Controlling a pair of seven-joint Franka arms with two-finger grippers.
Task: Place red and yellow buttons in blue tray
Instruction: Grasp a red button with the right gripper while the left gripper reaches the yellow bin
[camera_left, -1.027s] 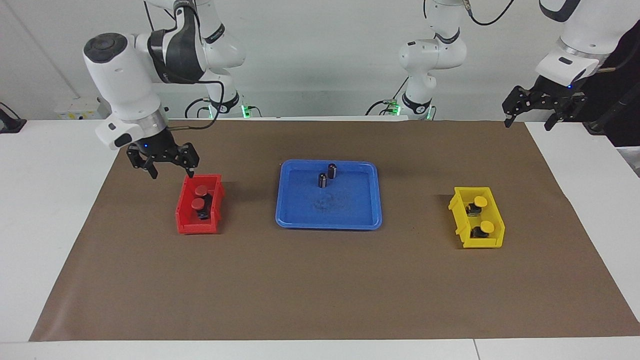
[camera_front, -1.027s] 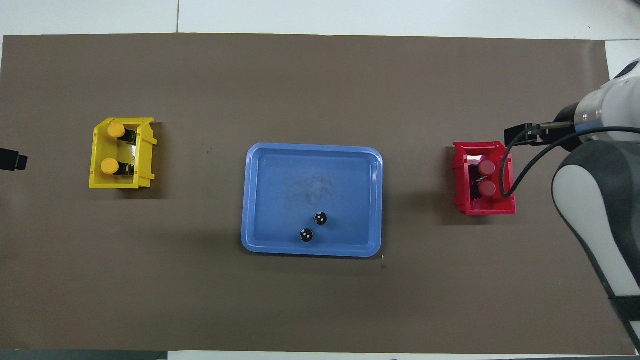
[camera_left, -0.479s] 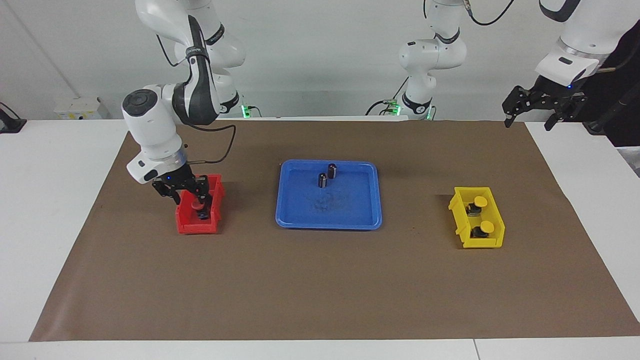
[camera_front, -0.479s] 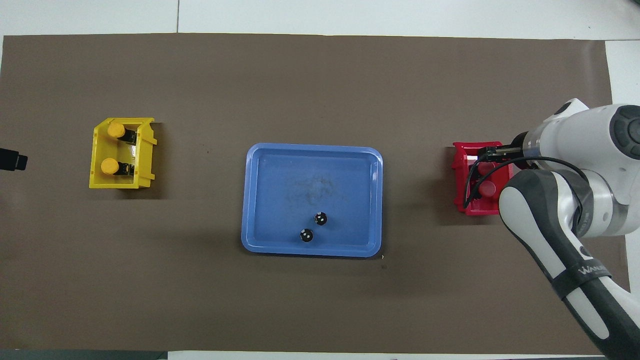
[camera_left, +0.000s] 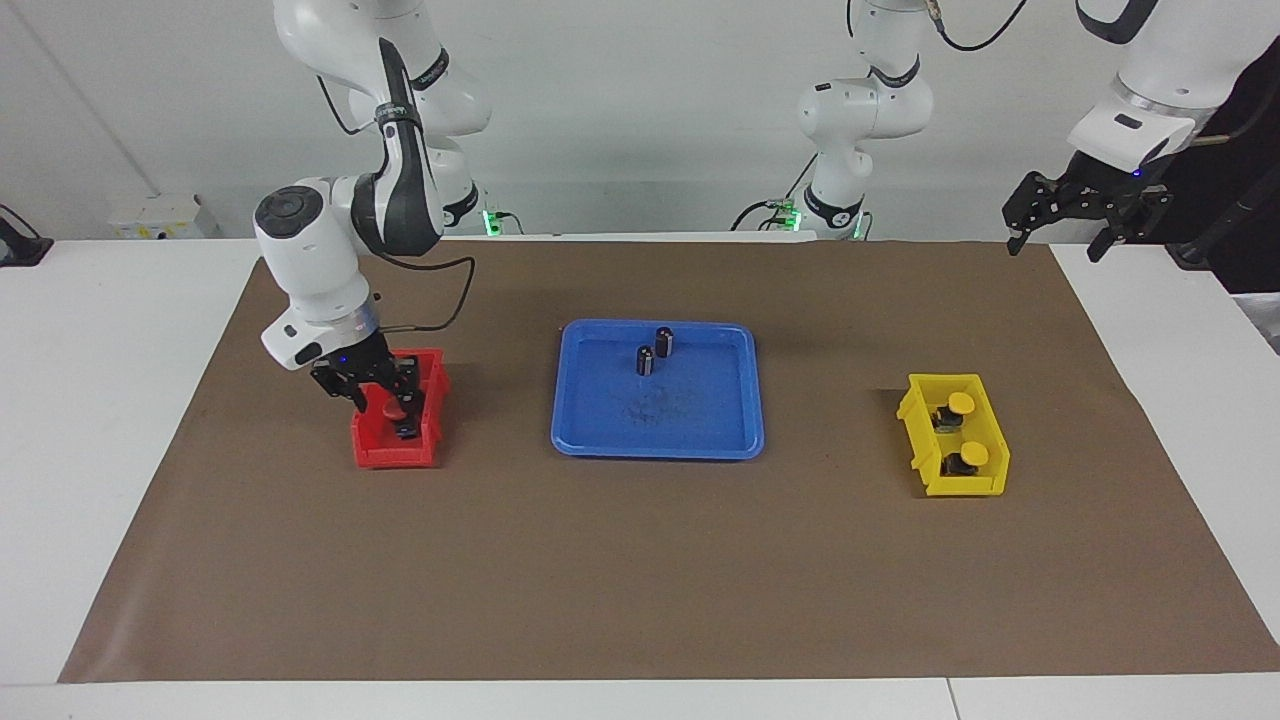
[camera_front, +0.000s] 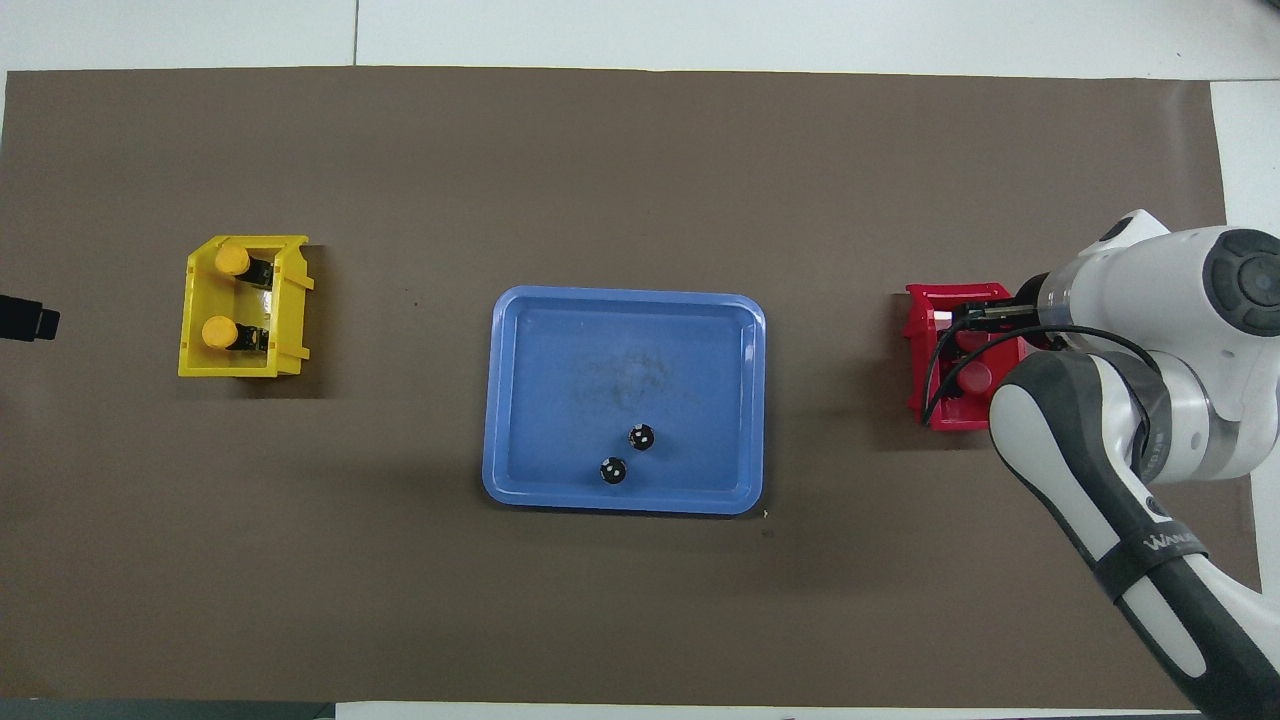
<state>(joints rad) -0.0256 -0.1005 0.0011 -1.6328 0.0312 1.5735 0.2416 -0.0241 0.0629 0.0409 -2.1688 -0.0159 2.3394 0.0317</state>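
Observation:
Two red buttons sit in the small red bin (camera_left: 392, 456) at the right arm's end; one red cap (camera_left: 393, 409) shows between my right gripper's fingers. Both caps (camera_front: 972, 377) show in the overhead view, the farther one (camera_front: 966, 338) partly covered. My right gripper (camera_left: 385, 408) is lowered into the bin, open around that cap. Two yellow buttons (camera_left: 961, 402) (camera_left: 974, 454) sit in the small yellow bin (camera_left: 965, 488), also seen from overhead (camera_front: 232, 260) (camera_front: 217, 331). The blue tray (camera_left: 655, 448) (camera_front: 620, 340) lies mid-table. My left gripper (camera_left: 1058, 248) waits, open, raised over the mat's corner.
Two dark capless cylinders (camera_left: 665, 341) (camera_left: 646, 360) stand in the tray's part nearest the robots, also seen from overhead (camera_front: 641, 437) (camera_front: 613, 470). A brown mat (camera_left: 640, 570) covers the table. The right arm's cable (camera_front: 935, 385) hangs over the red bin (camera_front: 915, 350).
My right gripper came down from above the red bin into it, around a red button. The left arm has not moved.

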